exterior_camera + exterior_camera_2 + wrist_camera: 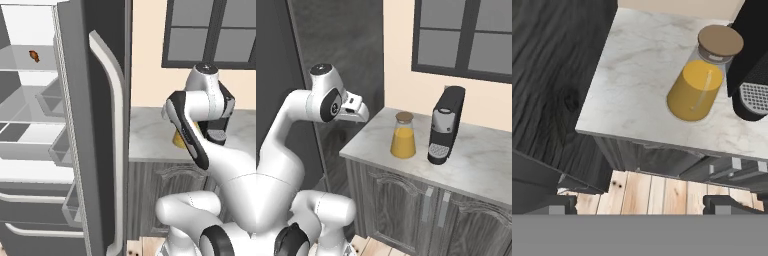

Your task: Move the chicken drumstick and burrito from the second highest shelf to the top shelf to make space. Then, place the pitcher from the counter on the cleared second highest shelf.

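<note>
Base views flank the arm, sharing the counter (406,165); hand view looks steeply down at its edge.

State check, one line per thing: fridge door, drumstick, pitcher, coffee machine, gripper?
Fridge door: open.
Chicken drumstick: lying on an upper fridge shelf.
Pitcher: upright on the counter, corked, orange liquid inside.
Coffee machine: upright beside pitcher.
Gripper: open, holding nothing.

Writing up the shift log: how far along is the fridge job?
A chicken drumstick lies on an upper fridge shelf; the burrito's place can't be told. The pitcher stands on the counter beside the coffee machine, ungrasped. The gripper is open, holding nothing.
</note>
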